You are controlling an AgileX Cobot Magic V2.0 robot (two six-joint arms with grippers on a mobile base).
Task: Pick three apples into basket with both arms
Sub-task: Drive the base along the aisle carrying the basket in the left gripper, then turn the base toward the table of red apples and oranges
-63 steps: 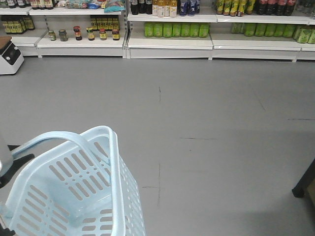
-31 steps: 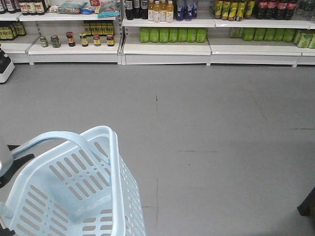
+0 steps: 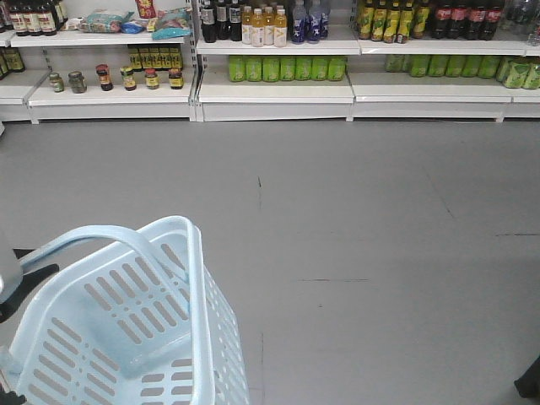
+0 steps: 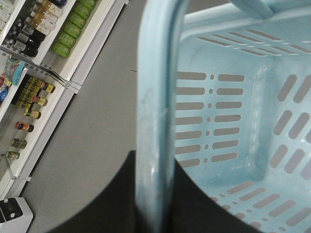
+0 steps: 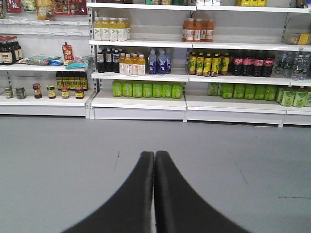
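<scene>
The pale blue basket (image 3: 196, 295) fills the lower left of the front view, its handle (image 3: 93, 239) raised. In the left wrist view my left gripper (image 4: 154, 158) is shut on the handle (image 4: 158, 97), black fingers on both sides of the bar, and the basket's slotted wall (image 4: 228, 111) lies behind it. The part of the basket's inside that shows holds nothing. My right gripper (image 5: 154, 153) is shut with nothing in it and points over the grey floor toward the shelves. The apples are out of view.
White store shelves (image 3: 270, 89) run along the far wall with green bottles (image 5: 146, 89), drinks and jars (image 3: 126, 78). Grey floor (image 3: 363, 236) stretches between me and them. A dark foot of a table or stand shows at the bottom right.
In the front view the shelves have slid down and to the left, with more of them showing. The basket keeps its place in the frame. The dark shape at bottom right has sunk lower.
</scene>
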